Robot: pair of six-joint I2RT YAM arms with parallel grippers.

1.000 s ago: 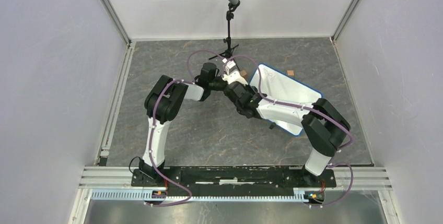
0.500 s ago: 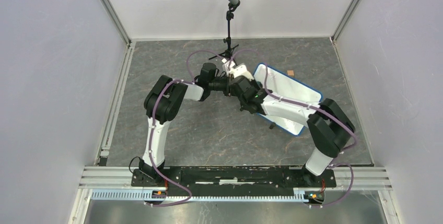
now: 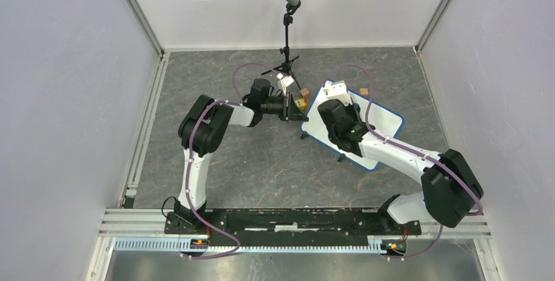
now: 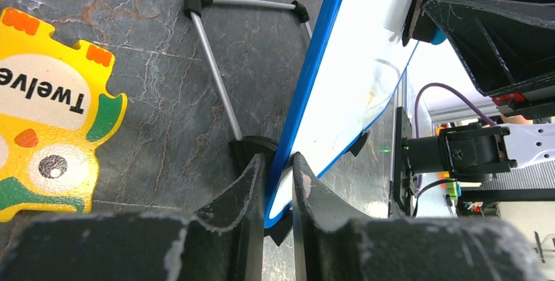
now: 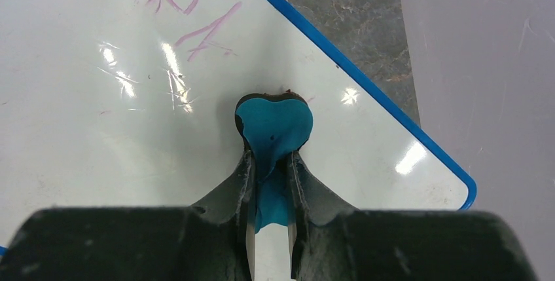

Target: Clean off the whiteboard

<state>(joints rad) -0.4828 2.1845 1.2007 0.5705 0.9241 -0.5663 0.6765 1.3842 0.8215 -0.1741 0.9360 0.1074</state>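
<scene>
Our left jaws pinch the blue rim of the whiteboard (image 3: pixel 378 122), which stands tilted on the bench (image 3: pixel 262 169), right of centre. Our right jaws pinch a teal eraser (image 5: pixel 273 124) pressed against its face, near pink scribbles (image 5: pixel 177 12).

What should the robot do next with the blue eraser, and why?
Probably slide the eraser in the right pincer across the whiteboard onto the pink scribbles, which are not yet wiped; the left pincer clamps the whiteboard.
</scene>
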